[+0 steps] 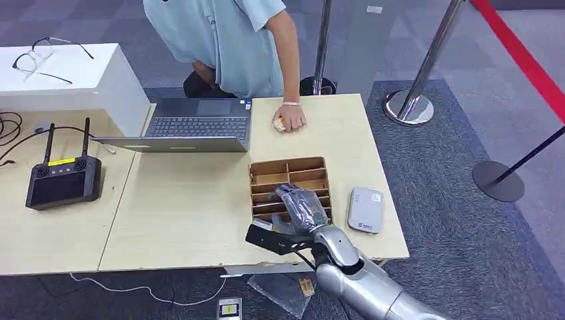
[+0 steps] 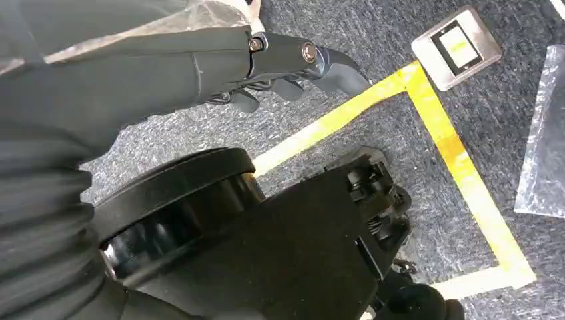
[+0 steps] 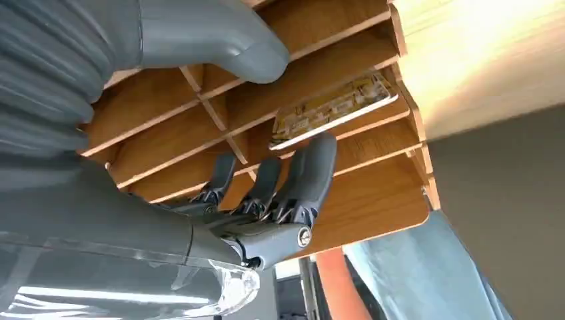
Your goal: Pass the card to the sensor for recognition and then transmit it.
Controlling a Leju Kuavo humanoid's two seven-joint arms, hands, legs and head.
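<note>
A brown wooden slotted box (image 1: 288, 172) stands on the light table (image 1: 186, 207), toward its right front. My right hand (image 1: 303, 207) hovers over the box's near slots. In the right wrist view a patterned card (image 3: 333, 108) lies tilted in one slot of the box (image 3: 373, 200). My right hand (image 3: 266, 193) has its thumb (image 3: 220, 40) and fingers (image 3: 313, 167) spread on either side of the card, holding nothing. A grey flat sensor (image 1: 365, 209) lies just right of the box. My left hand (image 2: 280, 67) hangs over the carpet, holding nothing.
A person leans over the far edge, one hand (image 1: 290, 120) resting on the table beyond the box. An open laptop (image 1: 193, 127) sits at the back, a black controller (image 1: 63, 180) at left. Stanchion posts (image 1: 410, 107) stand at right. Yellow tape (image 2: 453, 153) marks the floor.
</note>
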